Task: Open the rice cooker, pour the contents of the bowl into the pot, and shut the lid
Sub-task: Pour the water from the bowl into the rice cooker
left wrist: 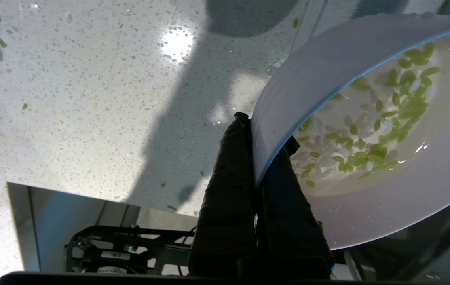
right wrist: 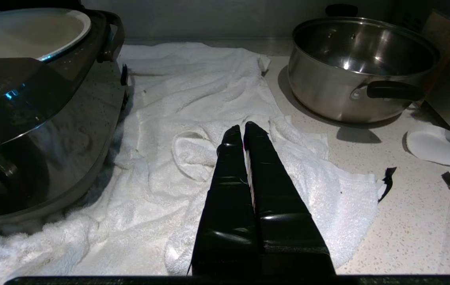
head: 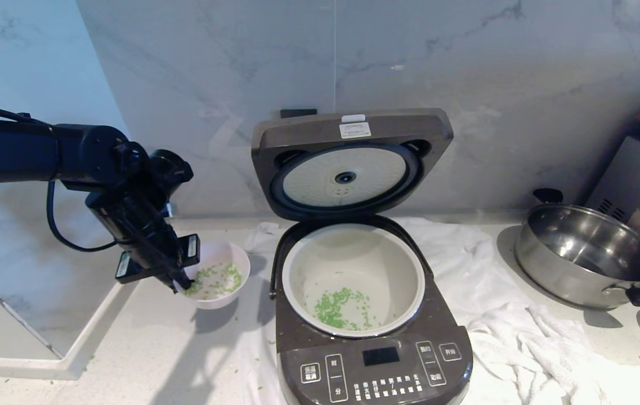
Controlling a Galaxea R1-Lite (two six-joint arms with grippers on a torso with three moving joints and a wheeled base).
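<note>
Our left arm reaches in level from the left and bends down at the wrist, so that our left gripper point(head: 183, 283) points steeply down at the near-left rim of the bowl point(head: 219, 275). Its jaws are clamped on that rim, one black finger outside the wall and one inside, and the small, round, pale pink bowl hangs tilted above the speckled desk point(head: 145, 343), just left of the rice cooker point(head: 373, 315). Some of the contents point(left wrist: 383, 130), small bright green bits mixed with pale grains, cling to the bowl's smooth, whitish inside; more green bits lie in the bottom of the pot point(head: 353, 278), a round, cream-white vessel with smooth walls seated in the dark, rounded cooker body. The lid point(head: 352, 163) stands upright on its hinge, showing a white dimpled round plate. Our right gripper point(right wrist: 243, 130) rests with its jaws together over a crumpled white towel point(right wrist: 193, 118), between the cooker and a shiny steel pan point(right wrist: 361, 67) with black handles.
</note>
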